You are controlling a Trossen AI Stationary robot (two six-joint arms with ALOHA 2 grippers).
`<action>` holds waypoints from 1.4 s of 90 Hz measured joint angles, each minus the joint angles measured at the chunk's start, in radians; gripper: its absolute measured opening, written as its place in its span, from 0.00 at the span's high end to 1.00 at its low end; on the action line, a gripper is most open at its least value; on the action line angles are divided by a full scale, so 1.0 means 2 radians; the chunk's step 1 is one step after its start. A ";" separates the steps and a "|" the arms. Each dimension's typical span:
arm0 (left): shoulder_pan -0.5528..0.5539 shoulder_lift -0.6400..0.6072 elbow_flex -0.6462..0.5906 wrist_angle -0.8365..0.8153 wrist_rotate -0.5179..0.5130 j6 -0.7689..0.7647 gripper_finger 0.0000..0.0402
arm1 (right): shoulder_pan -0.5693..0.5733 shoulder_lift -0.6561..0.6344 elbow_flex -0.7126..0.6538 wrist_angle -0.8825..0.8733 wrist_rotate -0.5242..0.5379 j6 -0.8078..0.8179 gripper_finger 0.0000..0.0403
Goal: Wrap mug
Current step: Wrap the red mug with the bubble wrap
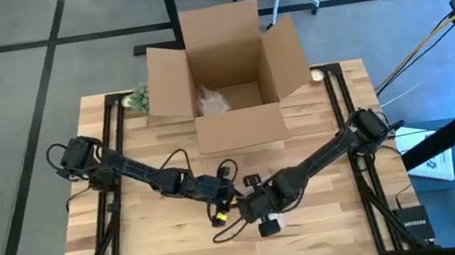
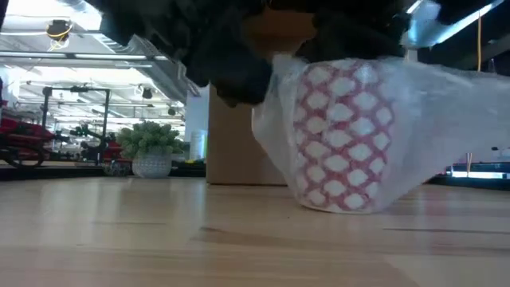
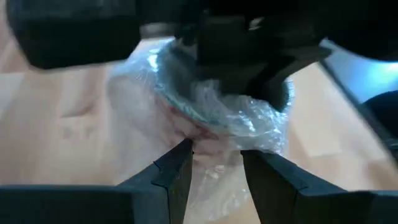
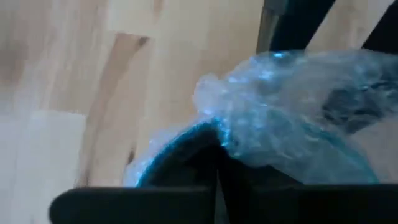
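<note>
Both arms meet over the mug point(image 2: 339, 135) near the front middle of the worktop point(image 1: 162, 237).

Mug — white with a red lattice pattern — stands upright on the wood, clear plastic wrap point(image 2: 446, 127) draped over and around it. Left gripper point(image 3: 216, 163) sits just beside the mug, fingers point(image 3: 177, 168) parted with crumpled wrap between them. Right gripper point(image 1: 265, 215) hangs right over the mug's rim — cannot tell whether its fingers are open or closed. Behind, an open cardboard box point(image 1: 228, 73) at the far edge; a small potted plant point(image 2: 150, 147) beside it.
</note>
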 joint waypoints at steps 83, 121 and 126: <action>-0.030 -0.038 0.002 -0.083 -0.081 -0.039 0.68 | -0.001 -0.003 0.124 -0.169 0.029 0.031 1.00; -0.033 -0.071 0.002 -0.076 -0.100 -0.020 0.68 | -0.006 -0.002 0.042 -0.012 0.035 0.033 1.00; -0.027 -0.066 0.002 -0.063 -0.097 -0.014 0.68 | -0.008 -0.002 0.042 -0.008 0.035 0.031 1.00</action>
